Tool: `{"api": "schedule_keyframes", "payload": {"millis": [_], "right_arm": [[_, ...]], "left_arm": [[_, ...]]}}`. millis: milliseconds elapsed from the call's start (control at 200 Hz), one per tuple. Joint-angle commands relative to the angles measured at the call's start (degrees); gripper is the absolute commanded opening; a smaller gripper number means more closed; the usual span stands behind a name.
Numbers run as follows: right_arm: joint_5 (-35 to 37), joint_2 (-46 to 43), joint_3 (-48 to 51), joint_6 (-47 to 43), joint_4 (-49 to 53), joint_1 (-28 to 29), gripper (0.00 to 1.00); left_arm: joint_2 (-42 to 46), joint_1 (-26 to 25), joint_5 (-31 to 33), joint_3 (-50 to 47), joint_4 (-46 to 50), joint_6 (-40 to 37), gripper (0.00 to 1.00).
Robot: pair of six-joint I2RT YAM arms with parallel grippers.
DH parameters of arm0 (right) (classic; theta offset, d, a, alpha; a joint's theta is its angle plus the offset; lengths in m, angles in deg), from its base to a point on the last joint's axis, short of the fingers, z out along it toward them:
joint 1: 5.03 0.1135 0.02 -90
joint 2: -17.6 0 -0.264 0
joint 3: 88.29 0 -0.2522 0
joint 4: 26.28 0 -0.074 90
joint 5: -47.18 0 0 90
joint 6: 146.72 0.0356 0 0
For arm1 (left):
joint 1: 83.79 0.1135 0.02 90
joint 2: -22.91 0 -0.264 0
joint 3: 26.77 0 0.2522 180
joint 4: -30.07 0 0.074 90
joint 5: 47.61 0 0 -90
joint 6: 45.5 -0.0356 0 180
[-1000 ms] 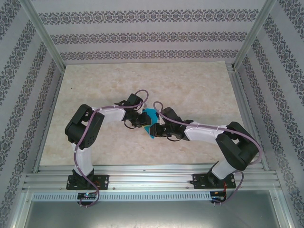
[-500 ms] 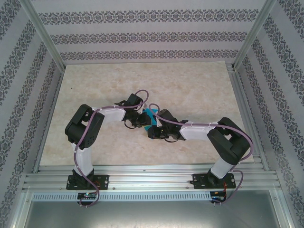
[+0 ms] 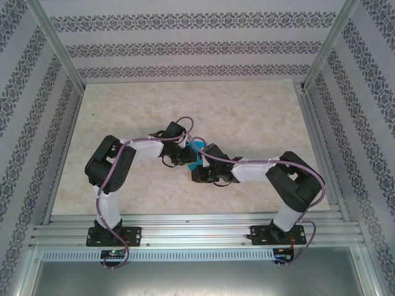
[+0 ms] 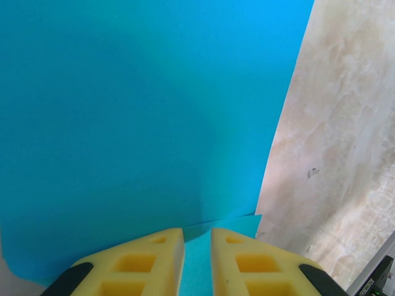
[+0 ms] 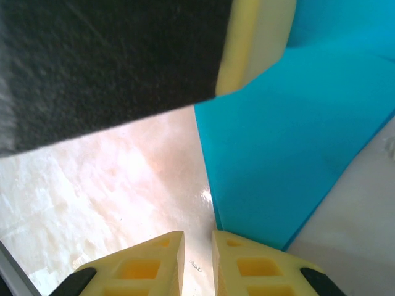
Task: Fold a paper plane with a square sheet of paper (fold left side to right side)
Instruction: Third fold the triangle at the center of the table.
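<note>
The square sheet of paper (image 3: pixel 197 150) is cyan-blue and lies mid-table, mostly covered by both wrists. In the left wrist view the paper (image 4: pixel 142 111) shows a folded upper layer whose edge ends just ahead of my left gripper (image 4: pixel 197 237). Those jaws are open by a narrow gap and rest on the lower layer, clamping nothing. My left gripper (image 3: pixel 187 157) meets my right gripper (image 3: pixel 199 169) over the sheet. The right gripper (image 5: pixel 197 240) is also open by a narrow gap, and its right finger sits at the corner of the paper (image 5: pixel 296 142). No paper plane shape can be made out.
The marbled beige table (image 3: pixel 247 111) stretches around the arms. Patterned walls and metal posts close the back and sides. An aluminium rail (image 3: pixel 197 225) runs along the near edge. The left gripper's yellow pad and black body (image 5: pixel 253 43) hang close above the right wrist camera.
The right arm has lowered its gripper toward the paper. The left arm has stayed still.
</note>
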State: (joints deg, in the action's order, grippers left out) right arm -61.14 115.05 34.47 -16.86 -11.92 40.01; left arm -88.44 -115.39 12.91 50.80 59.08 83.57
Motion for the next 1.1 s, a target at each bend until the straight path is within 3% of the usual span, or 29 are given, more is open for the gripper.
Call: {"api": "schedule_keyframes", "payload": {"millis": [0,275,525,894,1094], "right_arm": [[-0.34,1.24,1.60,1.69,1.56,0.96,0.19],[1.60,1.08,5.01,4.17,4.13,0.80,0.19],[1.28,0.86,6.55,3.93,6.35,0.35,0.10],[0.32,3.00,6.75,3.47,5.37,-0.30,0.01],[-0.34,3.80,6.48,3.12,4.92,-0.45,0.00]], "left_arm": [[-3.57,-1.17,3.33,-0.44,1.96,-1.65,0.22],[-3.41,-1.02,4.15,0.69,3.33,-2.42,0.22],[-2.68,-0.45,3.67,1.53,3.88,-2.82,0.23],[5.74,4.70,0.78,5.45,5.71,-4.79,0.24],[11.30,5.03,-1.56,0.39,1.47,-3.98,0.24]]}}
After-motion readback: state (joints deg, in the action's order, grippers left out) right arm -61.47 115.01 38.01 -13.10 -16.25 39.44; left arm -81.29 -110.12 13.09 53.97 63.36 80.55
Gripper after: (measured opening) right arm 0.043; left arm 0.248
